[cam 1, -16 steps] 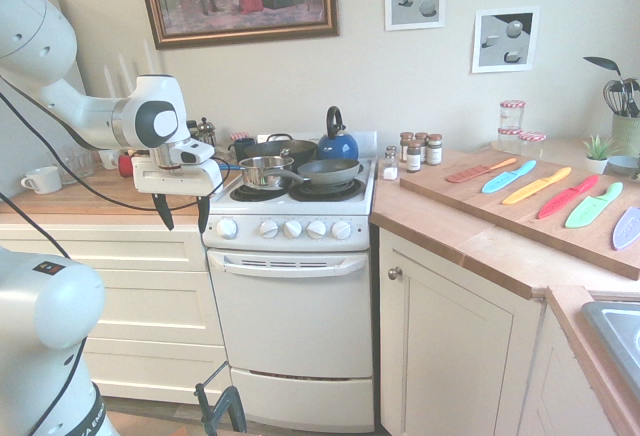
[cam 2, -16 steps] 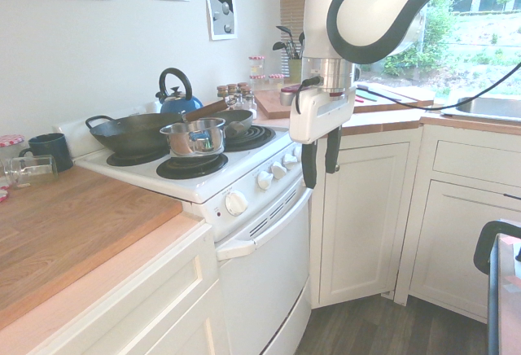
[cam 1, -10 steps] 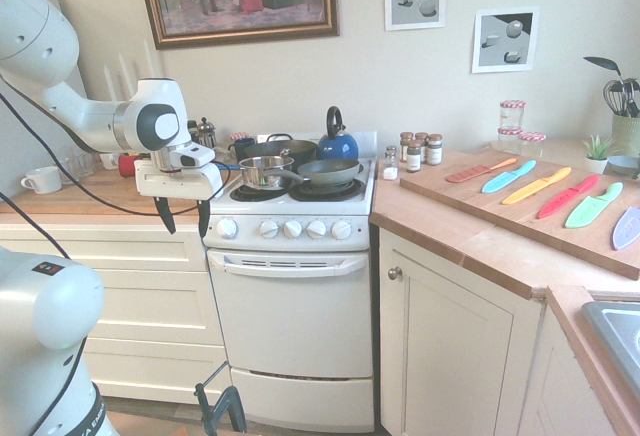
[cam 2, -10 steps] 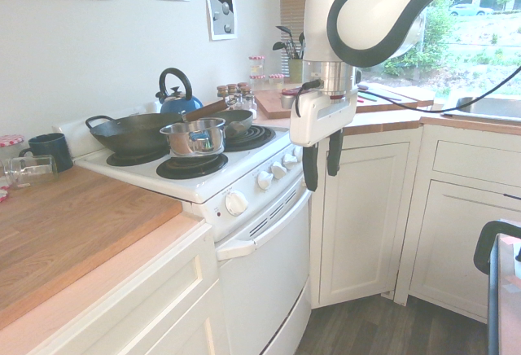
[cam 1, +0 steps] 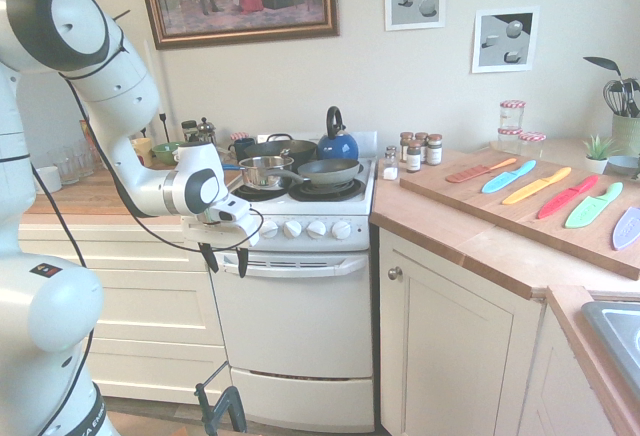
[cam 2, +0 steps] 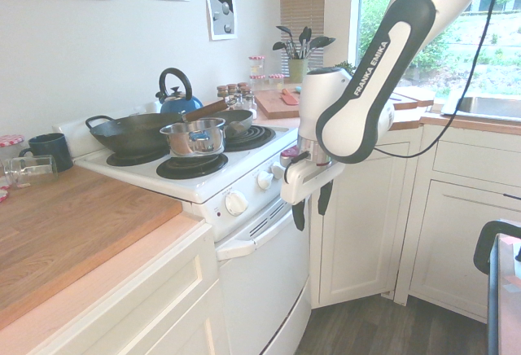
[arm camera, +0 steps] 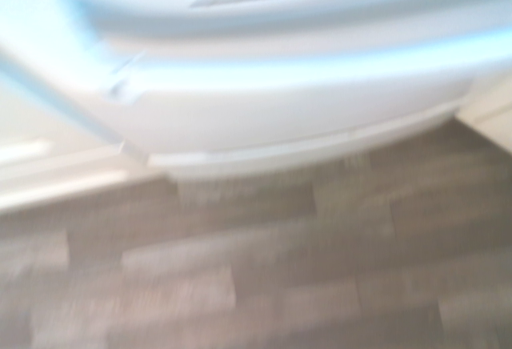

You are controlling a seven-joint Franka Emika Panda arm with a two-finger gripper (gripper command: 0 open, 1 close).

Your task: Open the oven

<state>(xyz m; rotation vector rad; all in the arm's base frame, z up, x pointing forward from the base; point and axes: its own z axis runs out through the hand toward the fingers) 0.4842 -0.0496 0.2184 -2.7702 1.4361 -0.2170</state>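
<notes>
While the gripper [cam 1: 226, 263] hangs in front of the oven [cam 1: 300, 321], its jaws point down and stand released, with a gap between them. They are near the left end of the handle [cam 1: 290, 270] in the first exterior view. The oven stands between the drawers [cam 1: 125, 306] and the cabinet [cam 1: 450, 336], its door shut.

On the hob [cam 2: 183, 165] sit a wok [cam 2: 134, 137], a steel pot [cam 2: 194, 138] and, in the first exterior view, a frying pan [cam 1: 328, 172]. A blue kettle [cam 1: 338, 148] stands behind the frying pan. On the counter to the right of the oven in that view, jars [cam 1: 413, 154] stand near a board [cam 1: 530, 201] that bears a row of coloured knives [cam 1: 537, 186]. The wrist view, blurred, shows the handle above wood-look flooring [arm camera: 256, 261].
</notes>
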